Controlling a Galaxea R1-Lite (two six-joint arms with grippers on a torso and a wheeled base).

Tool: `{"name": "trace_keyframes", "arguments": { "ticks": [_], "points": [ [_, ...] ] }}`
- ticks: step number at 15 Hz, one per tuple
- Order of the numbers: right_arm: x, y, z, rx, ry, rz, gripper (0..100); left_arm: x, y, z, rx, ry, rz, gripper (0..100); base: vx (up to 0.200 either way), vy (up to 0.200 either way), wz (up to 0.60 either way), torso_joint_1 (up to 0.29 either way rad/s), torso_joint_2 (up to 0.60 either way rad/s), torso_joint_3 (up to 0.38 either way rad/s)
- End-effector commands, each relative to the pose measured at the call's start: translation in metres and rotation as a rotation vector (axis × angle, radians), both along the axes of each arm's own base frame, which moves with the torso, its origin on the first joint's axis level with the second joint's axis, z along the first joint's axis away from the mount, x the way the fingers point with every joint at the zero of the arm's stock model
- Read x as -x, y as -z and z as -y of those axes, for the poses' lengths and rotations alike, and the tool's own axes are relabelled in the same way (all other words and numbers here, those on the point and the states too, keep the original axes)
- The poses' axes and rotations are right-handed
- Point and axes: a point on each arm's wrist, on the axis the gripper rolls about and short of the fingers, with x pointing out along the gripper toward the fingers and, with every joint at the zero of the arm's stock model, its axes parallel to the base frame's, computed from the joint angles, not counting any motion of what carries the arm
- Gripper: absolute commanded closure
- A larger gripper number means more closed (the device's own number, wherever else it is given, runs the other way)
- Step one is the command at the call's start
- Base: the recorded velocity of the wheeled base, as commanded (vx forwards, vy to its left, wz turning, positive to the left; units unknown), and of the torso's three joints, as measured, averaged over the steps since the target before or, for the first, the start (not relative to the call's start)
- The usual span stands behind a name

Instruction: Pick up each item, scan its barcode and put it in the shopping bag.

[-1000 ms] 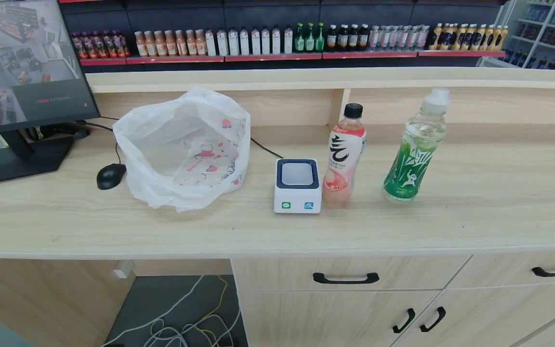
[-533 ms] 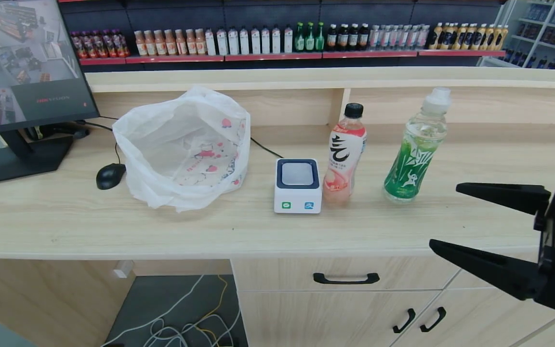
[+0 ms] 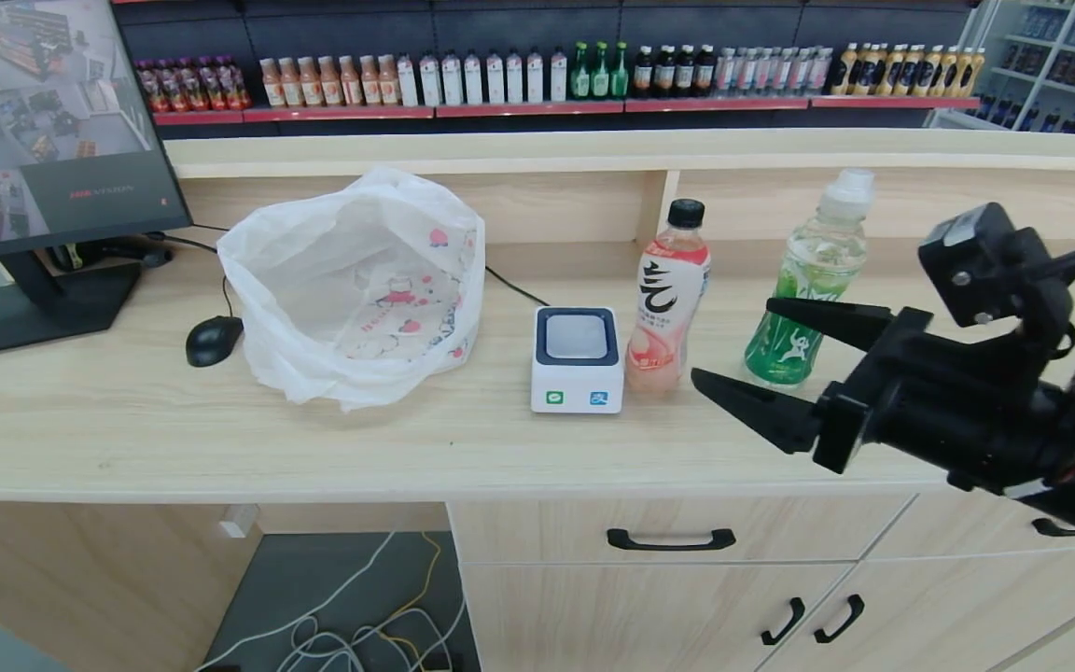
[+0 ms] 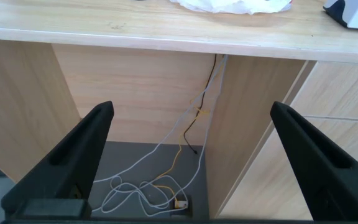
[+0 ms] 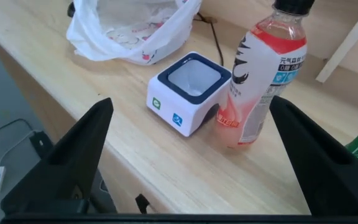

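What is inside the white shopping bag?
The shopping bag is open; inside, only its own printed plastic shows, no item. Its front wall covers the lowest part of the floor. The pink bottle and the green bottle stand on the counter.

I see my right gripper [image 3: 733, 341] low over the counter [image 3: 500, 439], fingers spread wide, nothing held, tips pointing toward the pink bottle [image 3: 668, 299]. Green bottle [image 3: 803, 289] upright behind it. Pink bottle upright, just right of the scanner [image 3: 576, 359]. Shopping bag [image 3: 356, 280] open, left of scanner. Mouse [image 3: 214, 340] and monitor [image 3: 43, 121] farther left.
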Motion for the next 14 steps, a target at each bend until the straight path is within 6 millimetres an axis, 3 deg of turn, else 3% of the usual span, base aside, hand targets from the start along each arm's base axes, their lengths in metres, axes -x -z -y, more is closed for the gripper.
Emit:
{"name": "trace_keyframes", "arguments": {
  "ticks": [1, 10, 14],
  "points": [
    [-0.021, 0.025, -0.023, 0.018, 0.026, -0.043, 0, 0.0, 0.0, 0.0, 0.0, -0.001, 0.0, 0, 0.0, 0.0, 0.0, 0.0, 0.0, 0.0],
    [-0.067, 0.049, -0.048, -0.158, 0.328, 0.093, 0, 0.0, 0.0, 0.0, 0.0, -0.001, 0.0, 0, 0.0, 0.0, 0.0, 0.0, 0.0, 0.0],
    [-0.076, 0.056, -0.052, -0.207, 0.403, 0.07, 0, 0.0, 0.0, 0.0, 0.0, 0.0, 0.0, 0, 0.0, 0.0, 0.0, 0.0, 0.0, 0.0]
  ]
}}
